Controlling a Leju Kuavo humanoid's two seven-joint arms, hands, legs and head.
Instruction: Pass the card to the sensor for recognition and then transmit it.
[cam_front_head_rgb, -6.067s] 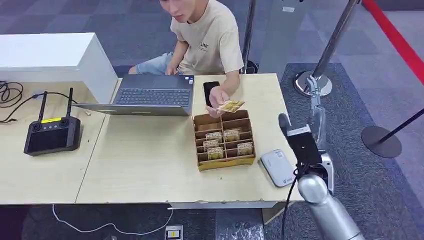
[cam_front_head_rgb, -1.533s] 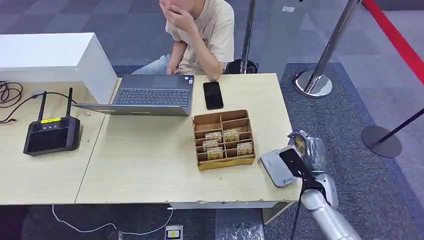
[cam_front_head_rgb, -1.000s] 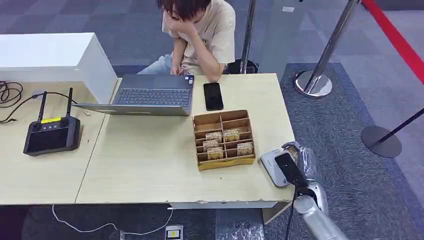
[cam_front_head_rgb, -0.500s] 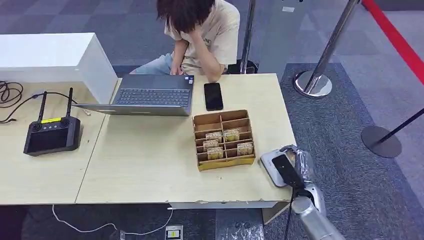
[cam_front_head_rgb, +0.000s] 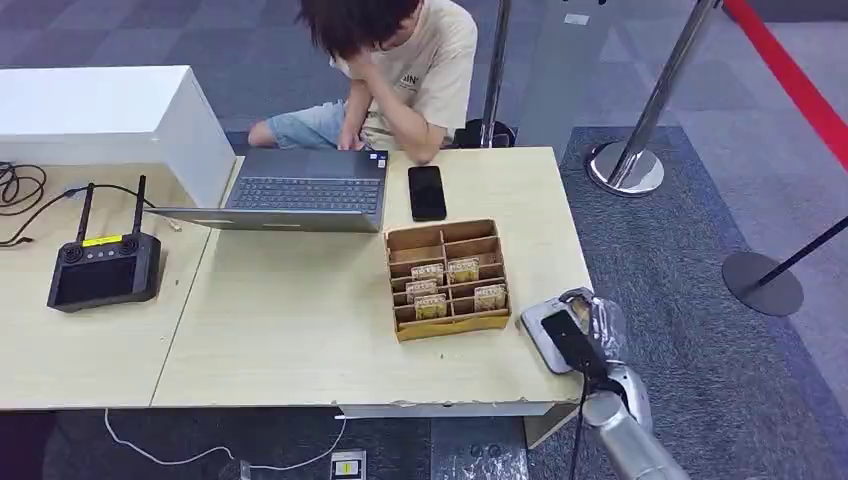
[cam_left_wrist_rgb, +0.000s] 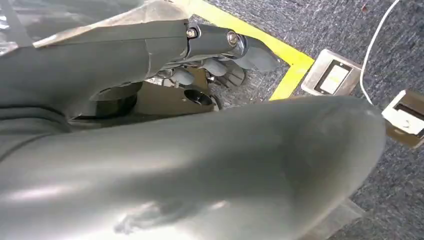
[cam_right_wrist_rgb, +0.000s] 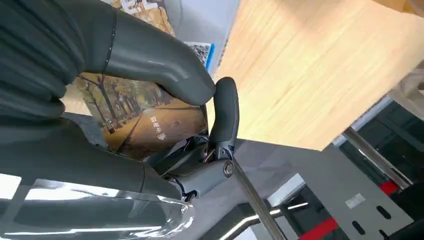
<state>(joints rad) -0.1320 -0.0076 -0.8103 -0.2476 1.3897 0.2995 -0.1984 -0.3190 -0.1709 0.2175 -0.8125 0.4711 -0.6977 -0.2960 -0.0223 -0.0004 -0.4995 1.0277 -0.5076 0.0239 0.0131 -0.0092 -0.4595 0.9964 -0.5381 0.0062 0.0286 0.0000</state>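
Wooden table (cam_front_head_rgb: 300, 330), right robot hand (cam_front_head_rgb: 590, 325) gripping card (cam_right_wrist_rgb: 145, 117), lowered over sensor (cam_front_head_rgb: 545, 325)

- A pale wooden worktop (cam_front_head_rgb: 300, 330) fills the middle, with a second one (cam_front_head_rgb: 60, 350) butted against it on the left.
- A white box-shaped cabinet (cam_front_head_rgb: 100, 110) stands at the back left.
- The floor is grey carpet tiles (cam_front_head_rgb: 700, 370) in mixed shades, with a red strip (cam_front_head_rgb: 800, 85) running across the far right corner.
- Two chrome barrier posts (cam_front_head_rgb: 655, 95) rise from round bases, beside a dark round base (cam_front_head_rgb: 762, 283).
- A white cable (cam_front_head_rgb: 230, 455) trails under the front edge, near a floor socket (cam_front_head_rgb: 346, 466).
- Yellow tape (cam_left_wrist_rgb: 280, 55) marks the carpet in the left wrist view.
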